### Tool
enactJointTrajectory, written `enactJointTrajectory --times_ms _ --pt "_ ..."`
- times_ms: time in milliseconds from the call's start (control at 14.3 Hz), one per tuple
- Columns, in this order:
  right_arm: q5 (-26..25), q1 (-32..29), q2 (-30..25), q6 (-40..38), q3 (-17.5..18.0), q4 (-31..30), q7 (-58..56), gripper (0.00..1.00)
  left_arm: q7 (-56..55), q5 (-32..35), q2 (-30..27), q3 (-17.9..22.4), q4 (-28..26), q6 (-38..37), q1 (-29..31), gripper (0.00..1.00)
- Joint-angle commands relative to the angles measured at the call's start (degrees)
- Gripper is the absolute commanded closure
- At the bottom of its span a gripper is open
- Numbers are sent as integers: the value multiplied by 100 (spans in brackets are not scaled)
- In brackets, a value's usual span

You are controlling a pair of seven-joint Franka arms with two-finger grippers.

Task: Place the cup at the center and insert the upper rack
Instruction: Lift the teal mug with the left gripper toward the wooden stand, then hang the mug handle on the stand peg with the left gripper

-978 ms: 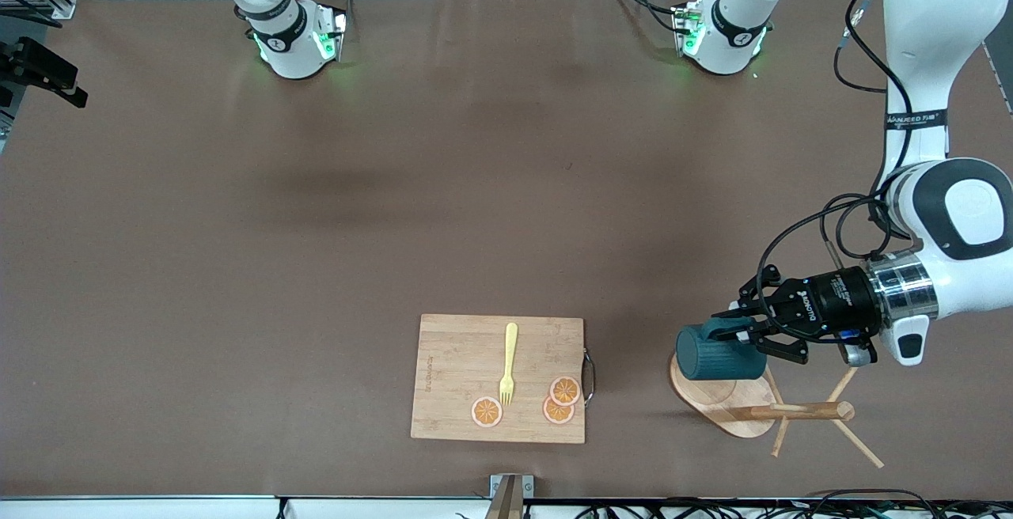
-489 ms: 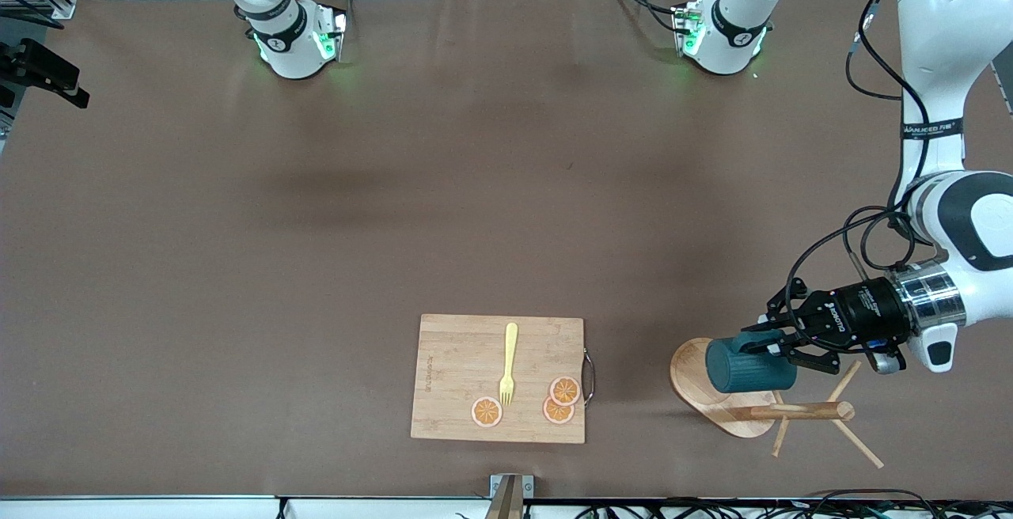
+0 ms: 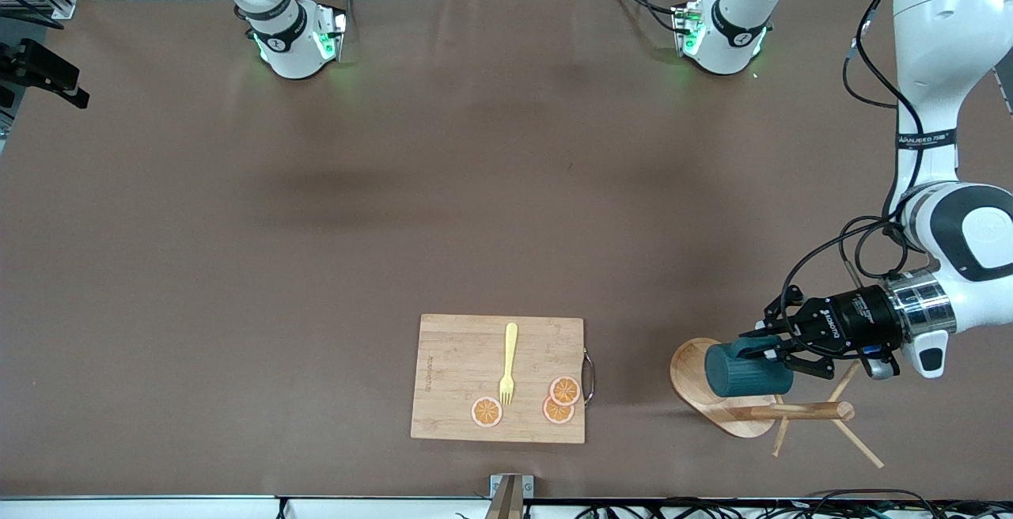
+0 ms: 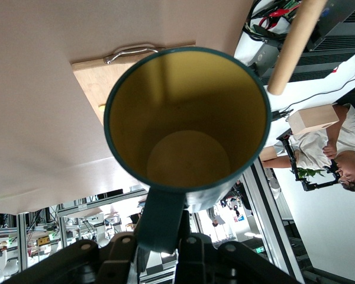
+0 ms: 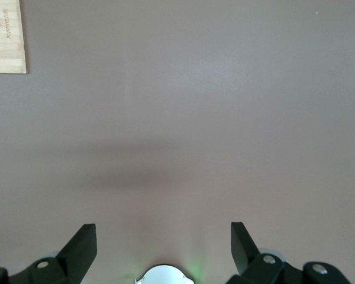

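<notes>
Since the earlier frames the left gripper (image 3: pixel 772 351) has carried the cup (image 3: pixel 748 371) away from the cutting board (image 3: pixel 463 361) toward the left arm's end of the table, so that more of the mug tree's oval base is now uncovered. The left gripper is clamped on the cup's small handle, holding the cup on its side in the air over the base of the mug tree (image 3: pixel 716 384). In the left wrist view the cup (image 4: pixel 186 121) faces the camera mouth-first, showing its mustard-yellow inside, with the handle pinched between the fingers (image 4: pixel 189 251). The mug tree's post (image 3: pixel 799 411) appears to lean from the base toward the left arm's end of the table, with thin pegs (image 3: pixel 863 444) crossing near its tip. In the left wrist view the round post (image 4: pixel 296 44) runs just beside the cup's rim. The cutting board lies well apart from the mug tree, toward the right arm's end, near the table edge closest to the front camera. On it rest a yellow fork (image 3: pixel 509 365) and three orange slices (image 3: pixel 559 400). The right arm waits; its gripper (image 5: pixel 163 248) hangs over bare table (image 5: pixel 195 106) with the fingers spread wide apart.
</notes>
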Motion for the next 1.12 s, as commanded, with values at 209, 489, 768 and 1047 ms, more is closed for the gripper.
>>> enactJointTrajectory --times_ms 209,489,768,1047 --pt "9 34 -148 76 -11 -154 39 0 62 -104 69 -5 189 -74 49 100" --pt "18 25 -148 94 -11 -153 39 0 62 -113 69 -5 189 -74 49 100" --pt "44 25 -148 85 -11 -162 31 0 88 -113 78 -14 189 -30 5 100" --pt "264 -2 -148 85 -46 -162 13 0 88 -113 131 -22 294 -4 -30 100"
